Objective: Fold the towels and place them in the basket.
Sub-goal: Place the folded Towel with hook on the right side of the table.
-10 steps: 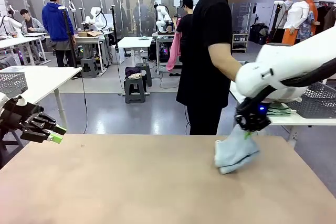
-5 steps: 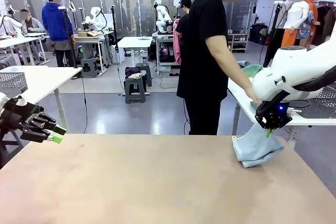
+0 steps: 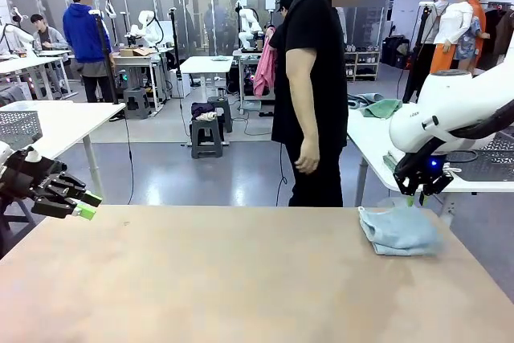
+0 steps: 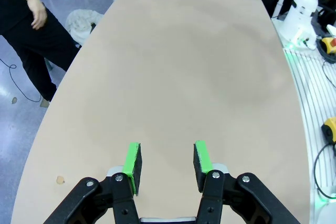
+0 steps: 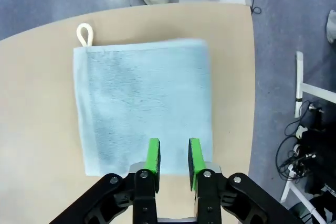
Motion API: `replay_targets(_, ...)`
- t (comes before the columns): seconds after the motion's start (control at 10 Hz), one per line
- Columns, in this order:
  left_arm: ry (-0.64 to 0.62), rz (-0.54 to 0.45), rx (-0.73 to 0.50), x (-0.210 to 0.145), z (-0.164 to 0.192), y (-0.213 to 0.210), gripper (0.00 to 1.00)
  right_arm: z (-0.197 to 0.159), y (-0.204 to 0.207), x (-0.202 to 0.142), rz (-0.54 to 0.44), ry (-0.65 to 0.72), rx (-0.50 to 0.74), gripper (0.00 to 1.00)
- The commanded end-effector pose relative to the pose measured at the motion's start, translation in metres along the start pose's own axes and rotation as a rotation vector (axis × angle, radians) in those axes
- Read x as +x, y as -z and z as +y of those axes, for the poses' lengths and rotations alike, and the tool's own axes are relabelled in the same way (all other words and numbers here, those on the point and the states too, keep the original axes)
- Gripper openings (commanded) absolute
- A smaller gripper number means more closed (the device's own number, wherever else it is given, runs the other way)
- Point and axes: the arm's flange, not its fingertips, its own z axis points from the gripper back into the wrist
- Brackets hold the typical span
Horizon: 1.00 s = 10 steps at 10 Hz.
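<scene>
The folded light blue towel point(image 3: 399, 230) lies flat on the table point(image 3: 201, 279) near its far right corner; the right gripper point(image 3: 411, 198) hangs just above it, jaws apart with nothing between them. The left gripper point(image 4: 167, 161) sits at the table's left end, jaws parted and empty; a person point(image 3: 313, 78) in black stands at the far side.

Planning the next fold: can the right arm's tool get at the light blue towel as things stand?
Probably yes: the right tool hangs just above the towel, jaws apart, nothing between them, and the person's hand is off to the side.
</scene>
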Motion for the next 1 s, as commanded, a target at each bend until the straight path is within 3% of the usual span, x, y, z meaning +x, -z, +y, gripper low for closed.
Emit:
replay_targets(0.0,0.007,-0.004,0.004,0.002,-0.001,-0.002,0.52,0.003,-0.023,-0.008,-0.026,-0.036,-0.005,0.65)
replay_targets(0.1,0.007,-0.004,0.004,0.002,-0.001,-0.002,0.52,0.013,-0.042,-0.015,-0.047,-0.052,-0.008,0.46)
replay_targets(0.2,0.007,-0.004,0.004,0.002,-0.001,-0.002,0.52,0.033,-0.069,-0.028,-0.064,-0.061,0.005,0.85)
replay_targets(0.6,0.007,-0.004,0.004,0.002,-0.001,-0.002,0.52,0.106,-0.182,-0.108,-0.108,0.044,0.029,0.85)
replay_targets(0.9,0.007,-0.004,0.004,0.002,-0.001,-0.002,0.52,0.103,-0.228,-0.143,-0.069,-0.054,0.16,0.85)
